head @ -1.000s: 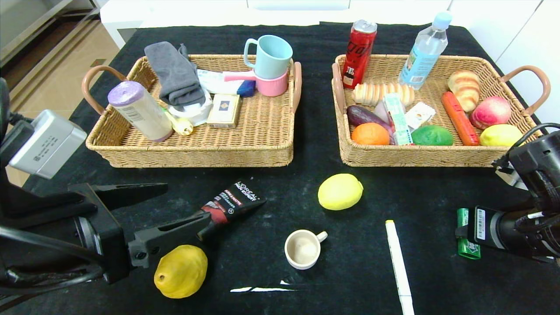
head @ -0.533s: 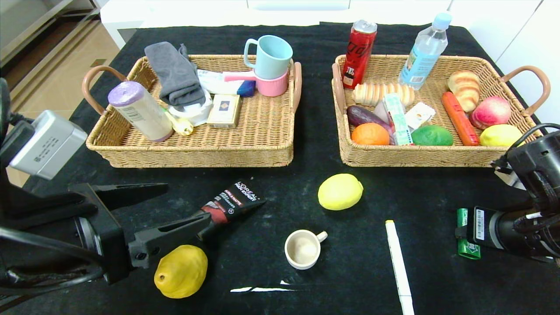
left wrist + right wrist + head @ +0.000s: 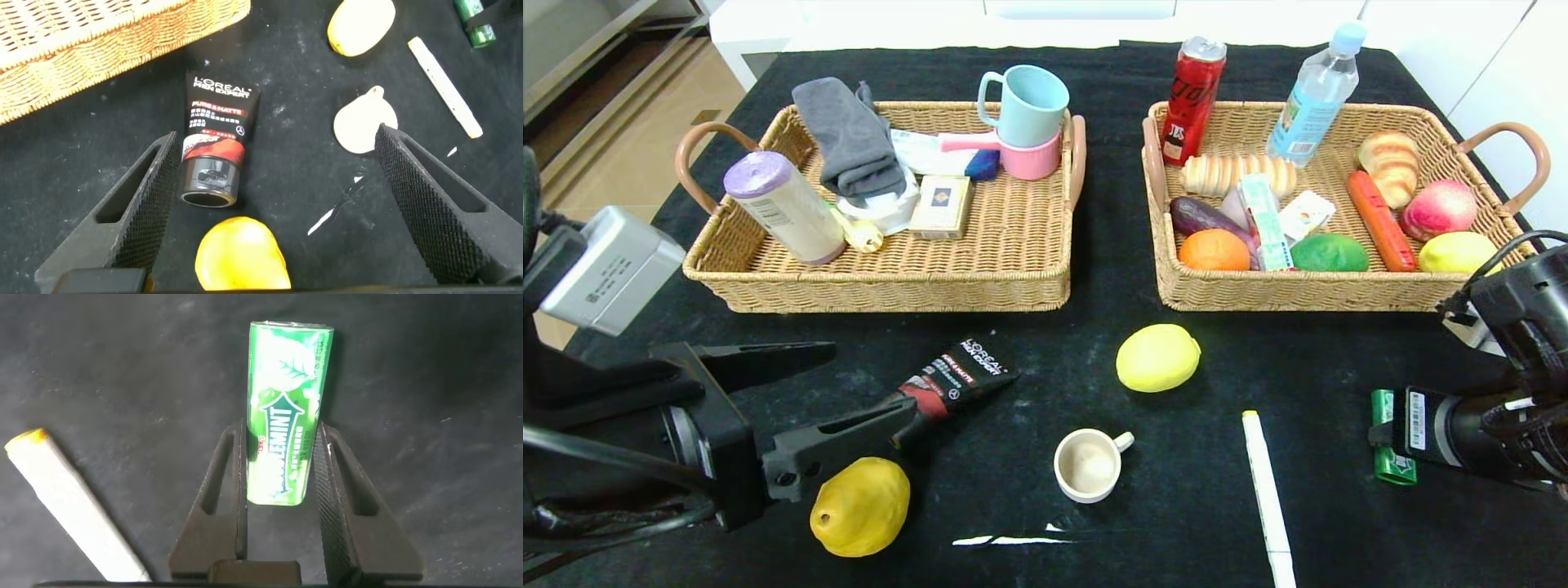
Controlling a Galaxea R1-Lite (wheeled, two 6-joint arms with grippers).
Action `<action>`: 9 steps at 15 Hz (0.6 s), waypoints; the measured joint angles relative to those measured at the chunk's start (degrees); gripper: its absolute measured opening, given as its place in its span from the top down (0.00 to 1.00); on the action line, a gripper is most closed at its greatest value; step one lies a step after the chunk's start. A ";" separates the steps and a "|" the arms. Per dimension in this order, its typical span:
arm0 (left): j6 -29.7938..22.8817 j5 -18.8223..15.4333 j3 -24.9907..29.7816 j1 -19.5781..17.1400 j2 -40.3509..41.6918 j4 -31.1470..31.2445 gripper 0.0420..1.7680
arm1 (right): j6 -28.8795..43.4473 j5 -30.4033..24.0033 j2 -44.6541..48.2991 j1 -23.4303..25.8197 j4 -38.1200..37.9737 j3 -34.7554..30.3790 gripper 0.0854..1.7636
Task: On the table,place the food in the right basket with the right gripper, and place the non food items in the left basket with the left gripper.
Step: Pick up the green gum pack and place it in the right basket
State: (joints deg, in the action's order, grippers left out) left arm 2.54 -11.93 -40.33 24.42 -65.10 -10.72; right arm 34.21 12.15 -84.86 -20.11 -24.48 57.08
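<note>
A: Gum pack (image 3: 290,412), the green one, where is it and who has it?

B: It lies on the black table (image 3: 1258,351) at the near right, beside the right basket (image 3: 1339,290) but outside it. The right gripper (image 3: 282,469) is around it: in the right wrist view the 2 fingers (image 3: 231,486) stand on both long sides of the pack, very close. It seems they touch it, but I cannot tell if they press it. In the head view the pack (image 3: 1387,445) is half hidden behind the arm.

A: And the left gripper (image 3: 274,159)?

B: It hangs at the near left with the jaws wide apart and nothing between the pads. Under it lies the black and red cosmetic tube (image 3: 214,139), cap toward the gripper, and just beside the cap the bumpy yellow fruit (image 3: 242,255).

A: What else is loose on the table?

B: The smooth lemon (image 3: 1158,358) in front of the gap between the 2 baskets, the small cream cup (image 3: 1088,464) nearer to the robot, and the white marker pen (image 3: 1266,490) between the cup and the gum. The left basket (image 3: 882,282) holds mugs, a grey cloth and a purple-lidded bottle.
</note>
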 joint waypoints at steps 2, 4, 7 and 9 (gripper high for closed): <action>0.00 0.17 0.00 -0.04 0.02 0.00 0.03 | -0.41 0.11 1.62 -0.46 -0.18 0.44 0.71; 0.00 0.78 -0.02 -0.02 0.07 -0.09 0.03 | -1.44 0.24 3.16 -0.78 -0.38 1.22 0.71; 0.00 0.87 -0.02 0.00 0.13 -0.09 0.03 | -3.21 0.41 4.82 -0.91 -0.96 3.47 0.71; 0.02 0.85 -0.02 0.00 0.27 -0.09 0.03 | -4.25 0.44 5.10 -0.91 -3.13 7.03 0.71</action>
State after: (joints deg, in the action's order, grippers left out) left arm 2.56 -11.08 -40.35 24.42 -64.83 -10.80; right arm 29.95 12.59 -79.76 -21.03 -27.61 64.11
